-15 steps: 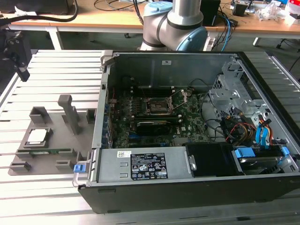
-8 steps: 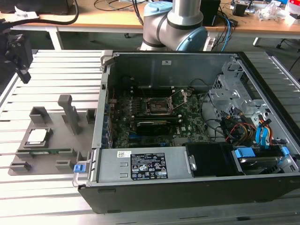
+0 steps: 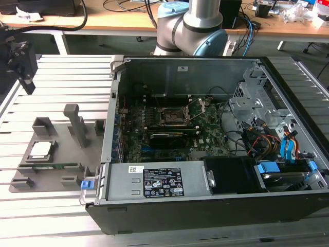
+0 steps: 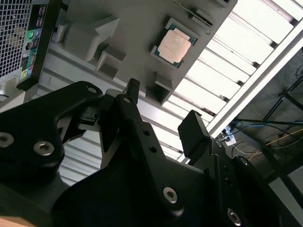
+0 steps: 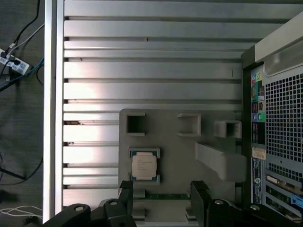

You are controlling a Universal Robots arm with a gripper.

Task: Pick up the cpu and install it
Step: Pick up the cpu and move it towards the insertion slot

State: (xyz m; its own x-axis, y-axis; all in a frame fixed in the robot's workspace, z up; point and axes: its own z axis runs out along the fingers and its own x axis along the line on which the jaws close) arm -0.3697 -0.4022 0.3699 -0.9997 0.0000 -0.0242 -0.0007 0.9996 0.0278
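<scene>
You had the gripper [image 3: 23,69] hanging in the air well above the grey holder tray [image 3: 67,149], clear of it and of everything on it. In both wrist views its two black fingers [image 4: 134,97] stood spread wide apart, with nothing pinched between them and nothing touching their pads.

The cpu [image 5: 144,165] lay flat in its square recess on the tray with its silvery top facing up. It sat in the part of the tray farther from the open computer case [image 3: 205,211], which stood just beside the tray. A long green memory stick [image 3: 51,165] lay in a slot of the tray just beside the cpu. In the first wrist view your spread fingers framed that edge of the tray from above. The black socket frame [image 3: 175,117] sat on the motherboard inside the case, well apart from the tray.
</scene>
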